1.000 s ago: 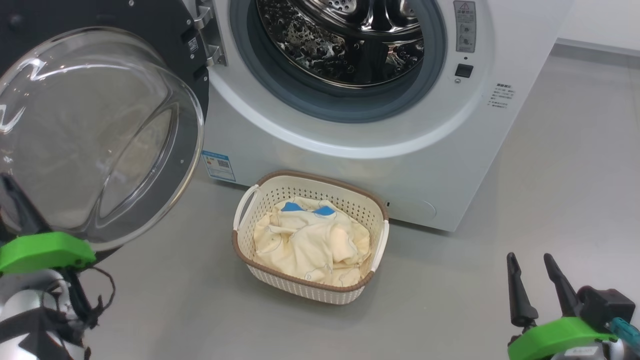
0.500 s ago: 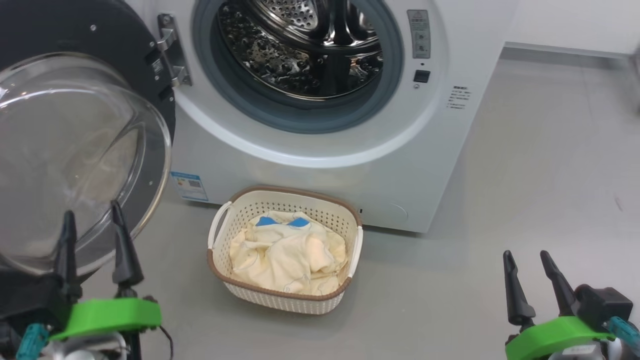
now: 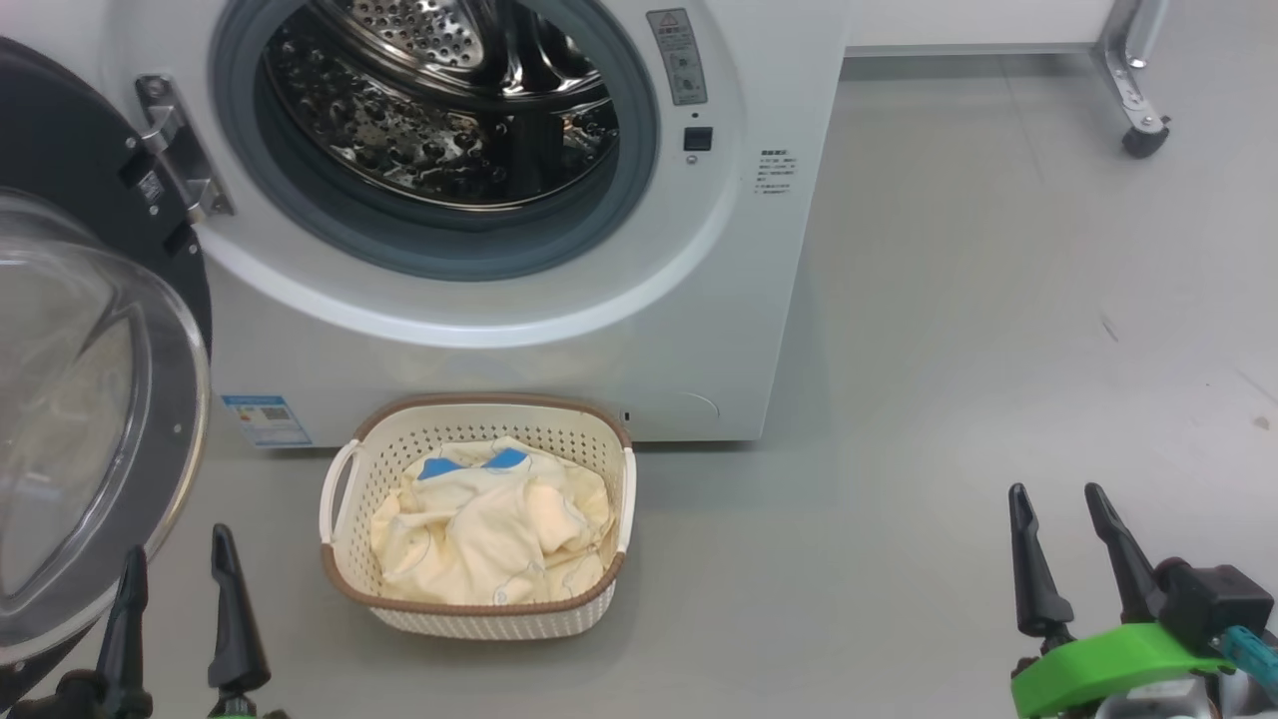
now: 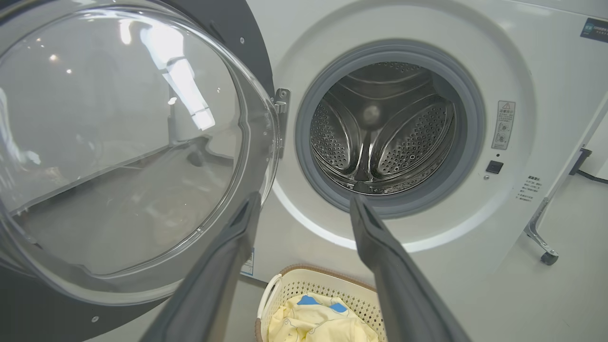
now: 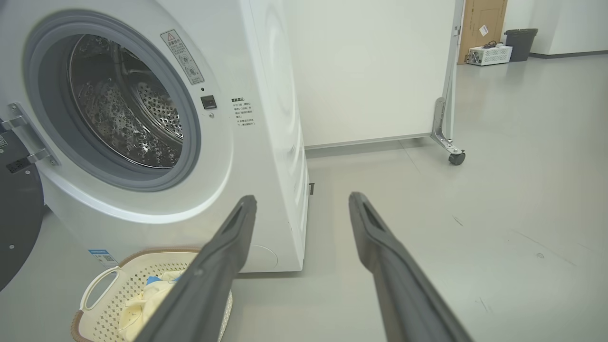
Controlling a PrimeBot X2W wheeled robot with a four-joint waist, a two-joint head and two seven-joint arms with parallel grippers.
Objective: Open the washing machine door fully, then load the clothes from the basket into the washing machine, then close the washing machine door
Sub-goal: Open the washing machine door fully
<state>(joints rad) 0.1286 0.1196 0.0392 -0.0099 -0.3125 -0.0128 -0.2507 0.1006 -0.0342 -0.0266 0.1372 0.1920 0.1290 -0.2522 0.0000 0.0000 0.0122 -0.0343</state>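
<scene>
The washing machine door point(image 3: 90, 419) stands swung wide to the robot's left on its hinge point(image 3: 175, 150), which leaves the mouth of the perforated drum point(image 3: 439, 110) unobstructed. The opening step looks done.

The basket point(image 3: 479, 404) sits on the floor point(image 3: 949, 350) just in front of the washing machine point(image 3: 559, 330), below the opening, so each lift should be short (whether the basket touches the front panel I cannot tell). The clothes point(image 3: 489, 529) lie crumpled inside it, and none are in the drum.

The left gripper point(image 3: 178, 541) hangs low beside the door's lower rim, with its fingers spread wide and nothing between them. The right gripper point(image 3: 1056, 491) waits well apart over bare floor, equally wide and empty. Both seem ready for loading, and the left is nearer the basket.
</scene>
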